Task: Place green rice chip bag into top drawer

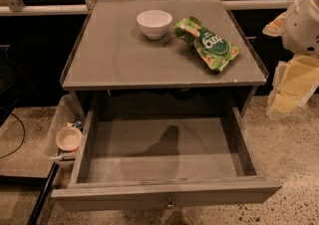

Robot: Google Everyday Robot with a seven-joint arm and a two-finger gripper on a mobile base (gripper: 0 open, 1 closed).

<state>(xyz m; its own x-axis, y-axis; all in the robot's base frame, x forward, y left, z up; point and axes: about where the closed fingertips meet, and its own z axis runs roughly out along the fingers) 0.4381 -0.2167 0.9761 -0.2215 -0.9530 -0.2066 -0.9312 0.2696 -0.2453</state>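
The green rice chip bag [207,43] lies flat on the grey cabinet top [124,55], at its right side, right of a small white bowl [154,23]. The top drawer [164,189] is pulled fully open below the top, and its inside shows nothing but a shadow. My gripper [291,87] hangs at the right edge of the view, beside the cabinet's right side, apart from the bag and above the floor. It holds nothing that I can see.
A clear plastic bin [57,119] with a small cream dish [68,138] stands on the floor left of the drawer. A dark cable and a black bar lie at the lower left. Speckled floor surrounds the cabinet, with dark cabinets behind it.
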